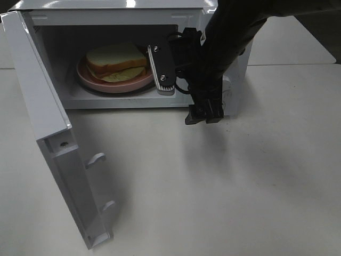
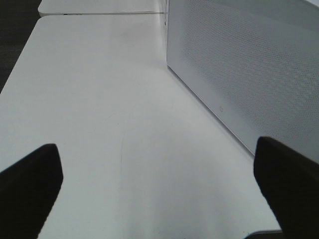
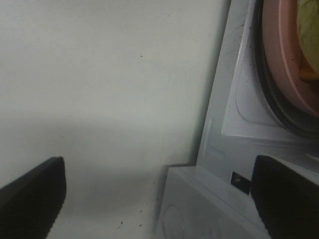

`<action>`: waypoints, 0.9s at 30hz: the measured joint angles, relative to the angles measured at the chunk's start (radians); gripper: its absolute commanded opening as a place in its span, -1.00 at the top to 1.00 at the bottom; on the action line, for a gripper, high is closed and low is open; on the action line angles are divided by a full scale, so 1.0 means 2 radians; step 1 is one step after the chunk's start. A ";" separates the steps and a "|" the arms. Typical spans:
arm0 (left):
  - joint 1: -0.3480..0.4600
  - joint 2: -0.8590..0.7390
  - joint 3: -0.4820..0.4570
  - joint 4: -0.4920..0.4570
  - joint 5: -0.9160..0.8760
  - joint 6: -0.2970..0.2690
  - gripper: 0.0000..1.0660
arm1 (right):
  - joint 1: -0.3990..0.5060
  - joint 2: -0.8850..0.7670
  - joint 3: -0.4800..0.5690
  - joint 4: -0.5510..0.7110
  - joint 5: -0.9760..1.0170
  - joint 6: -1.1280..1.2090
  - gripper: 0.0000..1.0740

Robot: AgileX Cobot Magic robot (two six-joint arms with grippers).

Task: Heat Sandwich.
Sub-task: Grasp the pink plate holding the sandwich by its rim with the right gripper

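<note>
White table [image 1: 224, 186] (matte) bears open microwave [image 1: 48, 133].

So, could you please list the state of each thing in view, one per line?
Microwave: its cavity is exposed.
Microwave door: swung wide open.
Sandwich: inside the microwave, on the plate.
Plate: inside the microwave.
Right gripper: open, empty, at the microwave's front.
Left gripper: open, empty, over the table.
</note>
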State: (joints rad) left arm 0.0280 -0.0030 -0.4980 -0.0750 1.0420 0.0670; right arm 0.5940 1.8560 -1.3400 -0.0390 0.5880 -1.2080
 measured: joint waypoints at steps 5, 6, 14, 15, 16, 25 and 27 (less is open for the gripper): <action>0.000 0.000 0.000 0.000 0.000 0.000 -0.94 | 0.000 0.033 -0.026 -0.001 -0.007 0.000 -0.77; 0.000 0.000 0.000 0.000 0.000 0.000 -0.94 | 0.000 0.045 -0.039 -0.001 -0.013 0.000 -0.77; 0.000 0.000 0.000 0.000 0.000 0.000 -0.94 | 0.011 0.098 -0.094 -0.001 -0.026 0.000 -0.75; 0.000 0.000 0.000 0.000 0.000 0.000 -0.94 | 0.011 0.105 -0.103 -0.001 -0.028 0.000 -0.74; 0.000 0.000 0.000 0.000 0.000 0.000 -0.94 | 0.011 0.112 -0.112 -0.001 -0.029 0.000 -0.74; 0.000 0.000 0.000 0.000 0.000 0.000 -0.94 | 0.012 0.179 -0.193 0.000 -0.030 0.010 -0.73; 0.000 0.000 0.000 0.000 0.000 0.000 -0.94 | 0.012 0.186 -0.203 0.000 -0.030 0.014 -0.72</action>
State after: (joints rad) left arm 0.0280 -0.0030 -0.4980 -0.0750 1.0420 0.0670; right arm 0.6170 2.2280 -1.7470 -0.0380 0.5280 -1.1800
